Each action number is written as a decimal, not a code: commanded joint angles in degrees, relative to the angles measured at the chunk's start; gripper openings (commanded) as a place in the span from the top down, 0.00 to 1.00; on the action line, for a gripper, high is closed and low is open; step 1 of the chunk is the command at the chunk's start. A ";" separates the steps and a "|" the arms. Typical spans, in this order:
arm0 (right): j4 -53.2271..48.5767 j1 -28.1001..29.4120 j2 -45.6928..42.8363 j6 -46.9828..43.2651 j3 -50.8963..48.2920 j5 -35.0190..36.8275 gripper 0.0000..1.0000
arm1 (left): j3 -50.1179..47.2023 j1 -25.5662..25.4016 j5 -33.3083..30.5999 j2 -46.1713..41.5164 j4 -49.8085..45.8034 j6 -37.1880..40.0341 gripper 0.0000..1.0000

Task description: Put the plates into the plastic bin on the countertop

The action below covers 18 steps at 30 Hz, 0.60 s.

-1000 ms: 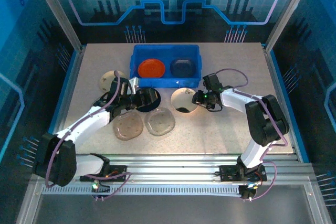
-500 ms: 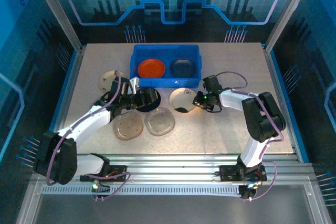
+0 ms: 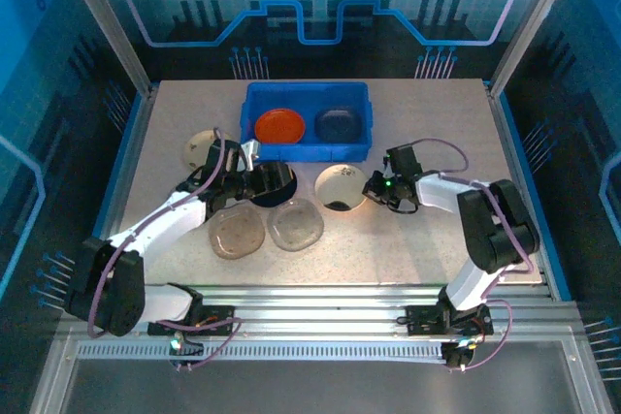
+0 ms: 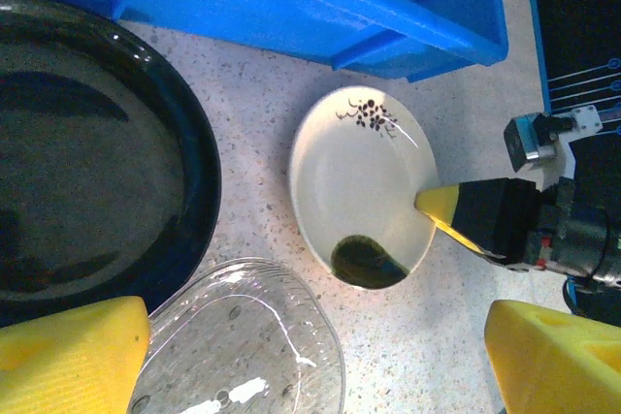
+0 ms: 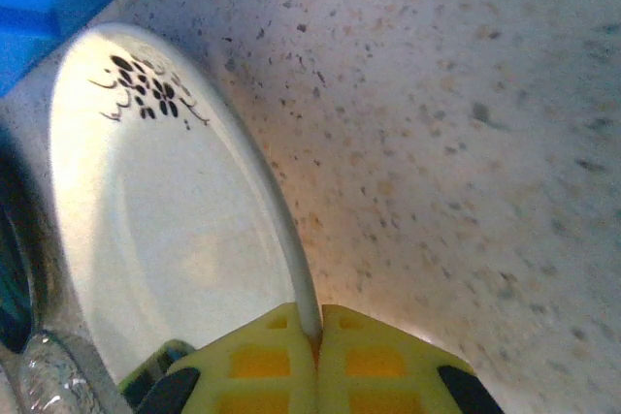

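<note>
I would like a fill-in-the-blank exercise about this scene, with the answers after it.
1. The right gripper pinches a cream plate by its ____.
2. The plastic bin holds ____ plates.
3. In it, beside the dark plate, lies the ____ plate.
4. The left gripper has its jaws ____.
Missing words: rim; two; orange; open.

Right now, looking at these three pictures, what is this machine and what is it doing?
It is two robot arms bolted at the near edge of a counter. One picture looks down from above; the other two come from small cameras on each wrist. A blue bin holds an orange plate and a dark plate. On the counter lie a black plate, two clear plates and two cream plates. The right hand is pinched shut on one cream plate's rim. The left hand hangs open near the black plate, holding nothing.
</note>
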 commanded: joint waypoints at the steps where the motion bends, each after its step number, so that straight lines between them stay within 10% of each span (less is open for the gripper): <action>1: -4.03 -0.58 -5.38 -1.03 -0.91 -1.23 1.00 | 2.25 -0.90 1.45 1.03 0.60 -0.64 0.12; 18: -10.21 3.60 -15.62 -3.99 5.99 -10.13 1.00 | 6.09 -4.01 2.96 7.25 5.75 -3.83 0.40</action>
